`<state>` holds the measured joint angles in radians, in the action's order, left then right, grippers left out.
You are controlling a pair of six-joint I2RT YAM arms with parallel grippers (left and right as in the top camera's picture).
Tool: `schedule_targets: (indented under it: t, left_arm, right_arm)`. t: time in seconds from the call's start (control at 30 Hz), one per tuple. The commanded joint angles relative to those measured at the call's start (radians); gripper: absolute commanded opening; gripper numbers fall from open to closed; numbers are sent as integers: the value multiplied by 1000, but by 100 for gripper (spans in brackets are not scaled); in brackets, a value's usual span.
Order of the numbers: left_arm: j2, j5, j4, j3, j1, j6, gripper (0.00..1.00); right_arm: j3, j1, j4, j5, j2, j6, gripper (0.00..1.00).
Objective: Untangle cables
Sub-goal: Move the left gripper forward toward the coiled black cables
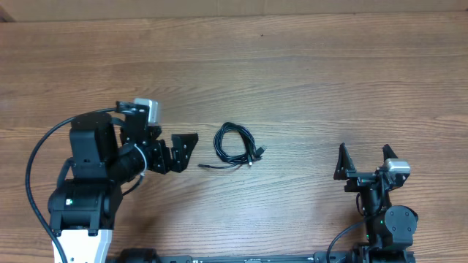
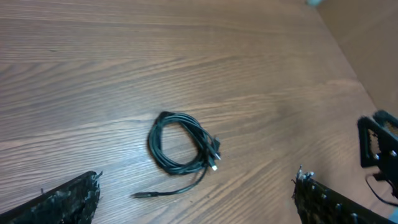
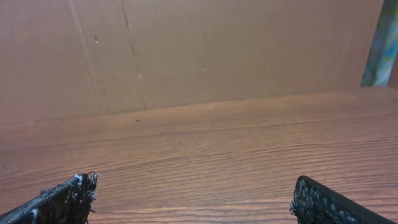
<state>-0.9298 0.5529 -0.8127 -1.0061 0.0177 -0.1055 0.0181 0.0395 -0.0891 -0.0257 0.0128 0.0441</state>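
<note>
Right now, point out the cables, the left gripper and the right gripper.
cables (image 2: pixel 210 151): left wrist view, bunched right side of the coil.
left gripper (image 1: pixel 191 152): overhead view, midway between its fingertips.
right gripper (image 1: pixel 363 150): overhead view, midway between its fingertips.

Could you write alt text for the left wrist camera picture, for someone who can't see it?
A small coil of thin black cables lies on a wood-grain table, one loose end trailing toward the lower left. The left tool is open, its two dark fingertips showing in the bottom corners.
</note>
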Motion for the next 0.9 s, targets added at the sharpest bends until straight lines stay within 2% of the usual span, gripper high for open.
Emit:
schedule_targets:
  t: [0.0,0.23,0.43,0.63,0.7,0.87]
  left_arm:
    - [0,-64,0,-24,53,-28,99]
    - [-18,-207,9,-24,208,-97,100]
    - [-122,-310,21,-24,380,-172,99]
    - [-268,-538,26,-24,506,-416,100]
    - [-343,-644,38,-24,533,-480,93]
    - [-477,-765,103,-24,532,-477,85]
  right_arm:
    - [-10,5,6,6,-10,-8,100]
    - [-10,5,6,6,-10,-8,100]
    - [-10,5,6,6,-10,-8,100]
    - [-10,5,6,6,-10,-8,100]
    - [-10,5,6,6,-10,-8,100]
    - [-10,5,6,6,-10,-8,100]
